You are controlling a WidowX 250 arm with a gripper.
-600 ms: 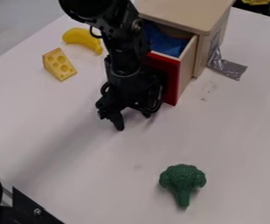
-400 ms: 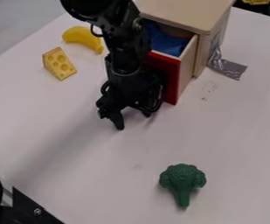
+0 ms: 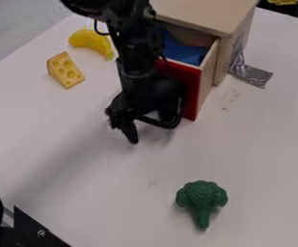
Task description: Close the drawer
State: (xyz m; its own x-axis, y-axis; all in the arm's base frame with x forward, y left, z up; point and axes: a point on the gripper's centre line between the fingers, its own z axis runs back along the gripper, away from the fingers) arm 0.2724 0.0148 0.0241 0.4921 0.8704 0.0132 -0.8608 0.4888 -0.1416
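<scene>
The drawer (image 3: 207,77) is standing partly open from the wooden cabinet (image 3: 206,14), and the gripper (image 3: 150,131) is hanging by its red front, fingers apart. The robot is probably setting up the push; the next move is calling for steady inward pressure. Blue cloth (image 3: 184,52) is lying inside, possibly snagging. The banana (image 3: 90,42), cheese (image 3: 65,70) and broccoli (image 3: 202,198) are sitting outside the closing path.
</scene>
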